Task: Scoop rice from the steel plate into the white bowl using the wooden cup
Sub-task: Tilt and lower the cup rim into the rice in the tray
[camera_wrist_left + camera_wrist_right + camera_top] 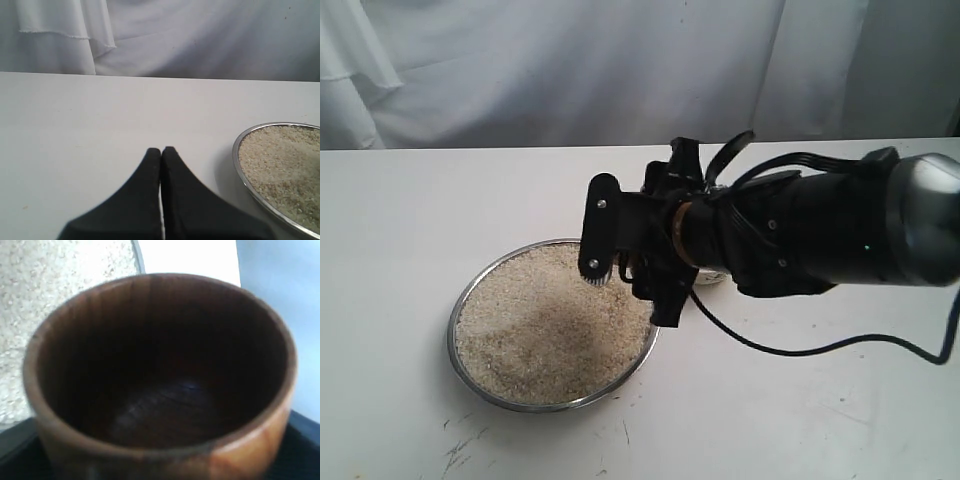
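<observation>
Your right end effector (632, 265) clamps the empty reddish-brown wooden cup (160, 365); pale rice (550, 330) in the shiny steel plate (452, 335) lies below-left

My right arm (820, 235) is black, with a grey barrel (925, 215) and a trailing black cable (800, 350). My left pincer (161, 155) shows two tapered matte-black fingers (140, 200).

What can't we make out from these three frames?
1. white bowl: exterior view, almost wholly hidden behind the right arm; absent from both wrist views.
2. wooden cup: right wrist view, blurred; base cut by the frame edge.
3. steel plate: left wrist view, partly cut by the frame edge.
</observation>
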You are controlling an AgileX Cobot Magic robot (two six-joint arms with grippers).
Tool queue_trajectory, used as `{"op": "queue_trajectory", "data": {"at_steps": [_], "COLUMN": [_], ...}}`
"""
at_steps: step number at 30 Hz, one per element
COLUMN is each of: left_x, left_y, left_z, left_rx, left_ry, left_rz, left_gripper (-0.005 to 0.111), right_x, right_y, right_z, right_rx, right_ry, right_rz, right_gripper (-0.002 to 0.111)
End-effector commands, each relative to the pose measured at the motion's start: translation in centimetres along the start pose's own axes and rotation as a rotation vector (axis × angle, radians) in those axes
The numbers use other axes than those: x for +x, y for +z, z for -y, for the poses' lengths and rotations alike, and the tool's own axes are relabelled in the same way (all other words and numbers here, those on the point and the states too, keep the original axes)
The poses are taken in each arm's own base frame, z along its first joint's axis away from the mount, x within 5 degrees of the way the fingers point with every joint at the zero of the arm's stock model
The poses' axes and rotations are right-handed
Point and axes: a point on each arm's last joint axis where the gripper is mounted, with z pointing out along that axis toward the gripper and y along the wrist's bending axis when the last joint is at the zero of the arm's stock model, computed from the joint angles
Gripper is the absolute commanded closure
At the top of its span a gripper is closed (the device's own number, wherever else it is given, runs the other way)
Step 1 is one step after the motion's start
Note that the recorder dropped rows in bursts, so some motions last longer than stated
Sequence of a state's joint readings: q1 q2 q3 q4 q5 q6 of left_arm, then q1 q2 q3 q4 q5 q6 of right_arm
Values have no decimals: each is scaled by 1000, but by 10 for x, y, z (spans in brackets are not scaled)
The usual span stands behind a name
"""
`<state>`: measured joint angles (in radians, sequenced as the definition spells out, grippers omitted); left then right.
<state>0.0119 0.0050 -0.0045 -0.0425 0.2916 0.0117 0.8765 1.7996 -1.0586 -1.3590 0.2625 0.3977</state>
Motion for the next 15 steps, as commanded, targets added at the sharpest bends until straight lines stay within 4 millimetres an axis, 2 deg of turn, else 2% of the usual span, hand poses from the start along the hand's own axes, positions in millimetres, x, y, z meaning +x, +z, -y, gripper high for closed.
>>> {"op": "queue_trajectory", "data": {"at_steps": [1, 6, 15], "left_x": [1, 1, 1], "left_y": [0, 0, 0], "left_z": [0, 0, 0], "left_rx": [2, 2, 2], "left_ry": [-4, -4, -4], "left_rz": [7, 7, 7], "left_gripper": [107, 107, 107], "right_x": [-13, -23, -35], "right_y": [8, 21, 43], "right_z": [13, 17, 28], "right_rx": [46, 59, 96], "right_ry": [-152, -370, -520], "right_rz": [3, 1, -41], "right_gripper": [108, 108, 108]}}
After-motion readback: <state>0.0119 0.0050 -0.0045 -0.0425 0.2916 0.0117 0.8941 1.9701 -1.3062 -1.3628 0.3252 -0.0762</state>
